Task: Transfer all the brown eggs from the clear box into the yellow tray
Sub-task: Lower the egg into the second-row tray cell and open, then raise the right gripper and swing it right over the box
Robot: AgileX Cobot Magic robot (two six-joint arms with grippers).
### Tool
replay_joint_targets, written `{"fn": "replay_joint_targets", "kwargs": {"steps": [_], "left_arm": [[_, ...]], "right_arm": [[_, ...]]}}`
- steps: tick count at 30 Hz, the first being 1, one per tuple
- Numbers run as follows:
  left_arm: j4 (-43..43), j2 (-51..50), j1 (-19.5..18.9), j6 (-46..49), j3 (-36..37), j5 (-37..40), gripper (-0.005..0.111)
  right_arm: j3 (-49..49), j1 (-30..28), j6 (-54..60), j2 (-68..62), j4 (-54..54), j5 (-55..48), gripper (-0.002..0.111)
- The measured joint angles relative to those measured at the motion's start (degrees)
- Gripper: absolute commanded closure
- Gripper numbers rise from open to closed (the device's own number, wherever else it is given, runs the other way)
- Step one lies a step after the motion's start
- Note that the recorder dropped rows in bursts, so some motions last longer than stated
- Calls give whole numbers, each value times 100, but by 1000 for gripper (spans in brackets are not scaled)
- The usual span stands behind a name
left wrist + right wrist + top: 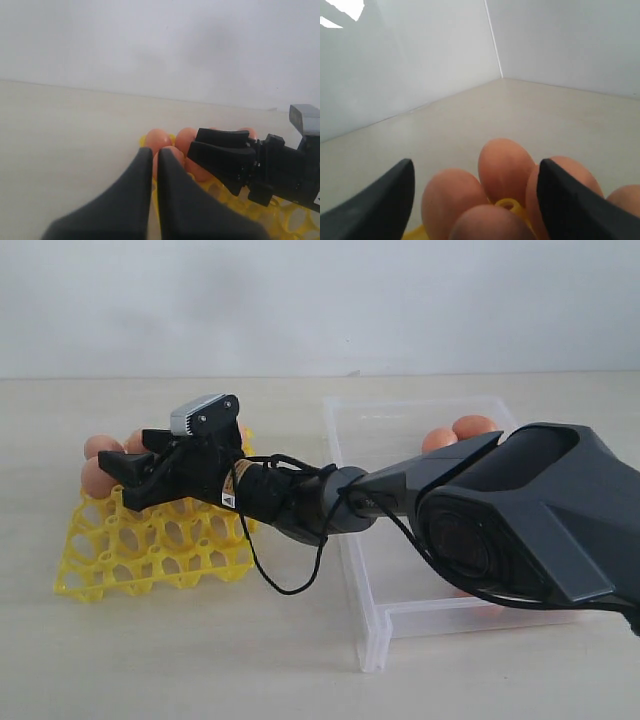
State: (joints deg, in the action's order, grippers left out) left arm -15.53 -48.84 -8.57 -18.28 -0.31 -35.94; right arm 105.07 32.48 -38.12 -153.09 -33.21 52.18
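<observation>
Brown eggs (100,447) seated in the cups of the yellow tray (150,550), directly beneath the right end effector (118,478), bunched at the tray corner under its tips. Fingers (385,200) of that end effector spread wide apart, clamped on nothing, hovering just above the egg cluster. In the right wrist view, at least four eggs packed between and below the two dark fingers, touching one another, one yellow peg poking up among them, one egg partly hidden behind a finger. Contact between fingers and eggs: cannot tell.

Two more brown eggs well behind the right end effector, back along the right arm (500,510), lying side by side and touching each other inside the clear box (372,635). Much of the box floor hidden by that arm. Box just beside the tray, both on the pale desk (200,660). Black cable (290,585) looping down from the wrist behind the end effector, hanging between tray and box.

Left end effector (152,162) pressed fully together, holding nothing, tips pointing toward the same egg cluster but well away from it. Right end effector well beyond and to one side of those tips, above the tray.
</observation>
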Motion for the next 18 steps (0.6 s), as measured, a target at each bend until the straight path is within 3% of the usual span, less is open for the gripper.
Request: {"fn": "replay_joint_targets", "kwargs": {"steps": [4,10,18], "left_arm": [[0,0,0,0,0,0,103],[0,0,0,0,0,0,103],[0,0,0,0,0,0,103]], "right_arm": [[0,0,0,26,0,-40,65],[-20,-69,-196,244,-431,-313,109],[-20,-233,-877,921,-1350,-370,108]]}}
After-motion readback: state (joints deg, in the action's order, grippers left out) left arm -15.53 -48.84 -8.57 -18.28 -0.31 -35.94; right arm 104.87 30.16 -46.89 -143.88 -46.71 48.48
